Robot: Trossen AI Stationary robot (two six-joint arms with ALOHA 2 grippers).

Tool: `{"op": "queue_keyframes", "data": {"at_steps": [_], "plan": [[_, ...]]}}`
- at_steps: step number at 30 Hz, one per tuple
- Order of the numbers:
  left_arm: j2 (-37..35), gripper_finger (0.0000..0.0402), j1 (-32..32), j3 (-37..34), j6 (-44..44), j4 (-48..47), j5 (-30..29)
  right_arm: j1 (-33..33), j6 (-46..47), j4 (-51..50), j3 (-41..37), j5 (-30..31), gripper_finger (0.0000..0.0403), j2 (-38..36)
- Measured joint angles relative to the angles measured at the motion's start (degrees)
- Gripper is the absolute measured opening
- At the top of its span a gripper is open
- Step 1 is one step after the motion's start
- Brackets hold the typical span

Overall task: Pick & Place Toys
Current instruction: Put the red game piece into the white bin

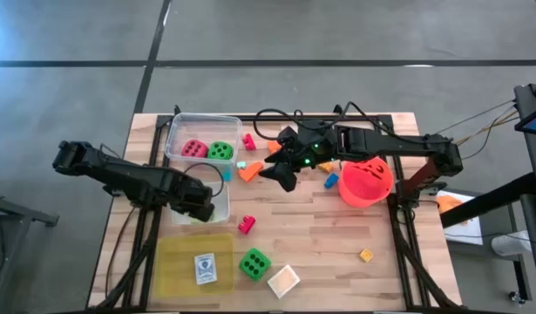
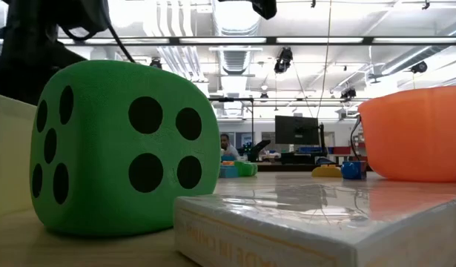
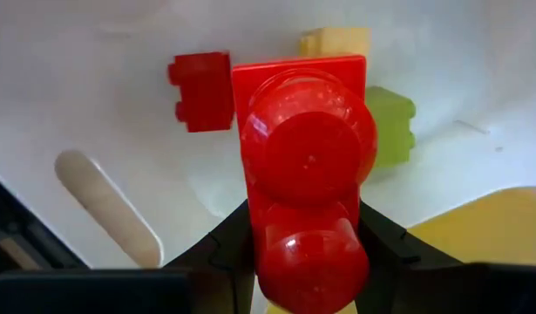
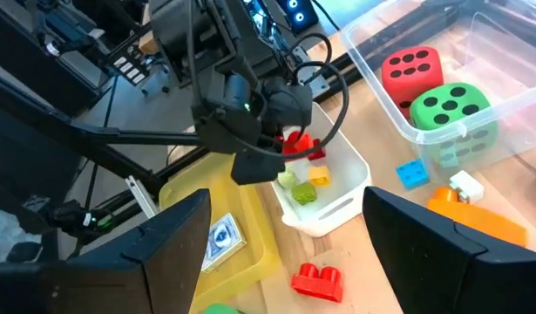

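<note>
My left gripper (image 1: 198, 199) points down over a small white tub (image 4: 333, 205) at the table's left, shut on a red two-stud brick (image 3: 307, 148). In the tub lie a red brick (image 3: 202, 87), a yellow block and a green block. My right gripper (image 1: 281, 173) hangs open above the table's middle with nothing between its fingers. A pink die (image 1: 193, 148) and a green die (image 1: 220, 150) sit in a clear tub (image 1: 176, 131). Another green die (image 1: 254, 262) rests on the table near the front. My left gripper pinches the red brick between its two fingers, one on each side (image 3: 254, 235), near one end of the brick. The fingers come from above, pointing down. The brick's studded face is turned toward the wrist, and the brick hangs over the white tub's inside, above the blocks there.
A red-orange bucket (image 1: 365, 180) stands at the right. A yellow tray (image 1: 176, 262) with a card (image 1: 205, 268) lies near the front left, a pale box (image 1: 283, 279) beside the green die. Loose pieces: red brick (image 1: 247, 224), orange block (image 1: 250, 170), blue block (image 1: 331, 180), yellow block (image 1: 365, 255).
</note>
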Motion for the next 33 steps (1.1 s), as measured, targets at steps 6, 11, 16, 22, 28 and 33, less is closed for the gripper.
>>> {"op": "queue_keyframes", "data": {"at_steps": [6, 11, 16, 22, 28, 33], "plan": [[0.8, 0.0123, 0.6, -0.9, 0.2, -0.1, -0.1, 0.0, 0.0, 0.0, 0.0, 0.0, 0.0292, 0.0], [1.6, 0.0123, 1.0, -0.9, 0.2, 0.2, -3.8, 0.0, 0.0, 0.0, 0.0, 0.0, 0.0292, 0.0], [1.9, 0.0123, 1.5, -0.8, 1.5, 0.2, -4.6, 0.0, 0.2, 0.0, 0.0, 0.0, 0.0292, 0.0], [3.8, 0.0123, 1.5, -0.8, 3.3, 1.2, -7.0, 0.3, 0.5, 0.1, 0.0, 0.0, 0.0292, 0.0], [7.6, 0.0123, 1.5, -0.8, 5.4, 2.0, -8.0, 0.4, 0.6, 0.1, 0.0, 0.0, 0.0292, 0.0], [10.1, 0.0123, 1.5, -0.5, 6.3, 2.1, -9.1, 0.4, 0.7, 0.1, 0.0, 0.0, 0.0292, 0.0]]}}
